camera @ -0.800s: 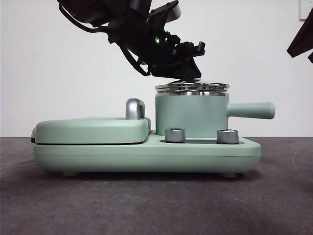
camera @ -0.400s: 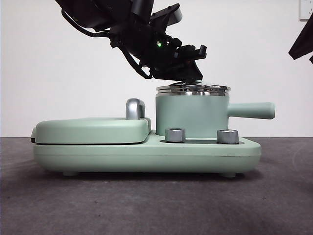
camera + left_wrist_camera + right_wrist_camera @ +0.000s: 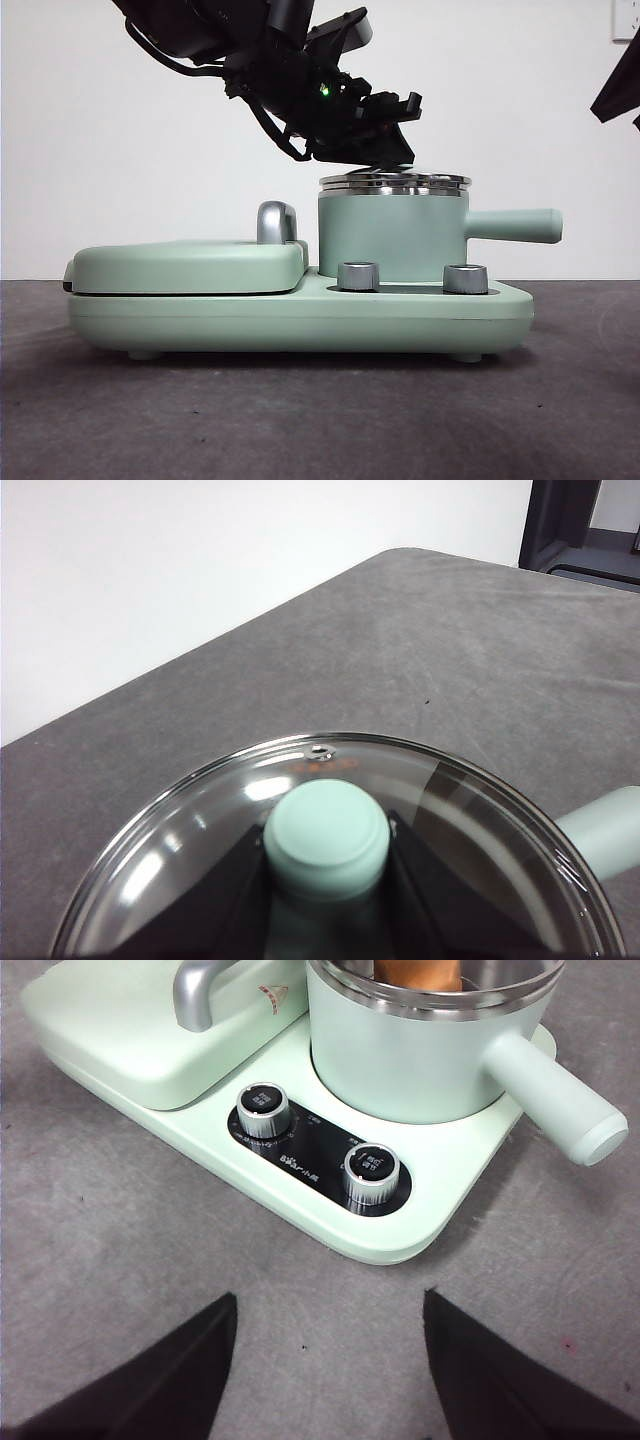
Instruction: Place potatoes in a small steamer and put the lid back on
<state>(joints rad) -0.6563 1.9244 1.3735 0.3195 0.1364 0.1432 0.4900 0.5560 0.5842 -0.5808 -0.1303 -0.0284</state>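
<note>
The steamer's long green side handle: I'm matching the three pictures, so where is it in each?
Front view: the long mint-green side handle juts right from the mint-green steamer pot.
Left wrist view: only its base, beyond the glass lid's steel rim.
Right wrist view: handle, beside the pot.
Shared landmark: the pot's steel rim.

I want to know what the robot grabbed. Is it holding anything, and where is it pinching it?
The left end effector grips the lid by its green knob, with the lid sitting on the small steamer. The right end effector holds nothing.
</note>
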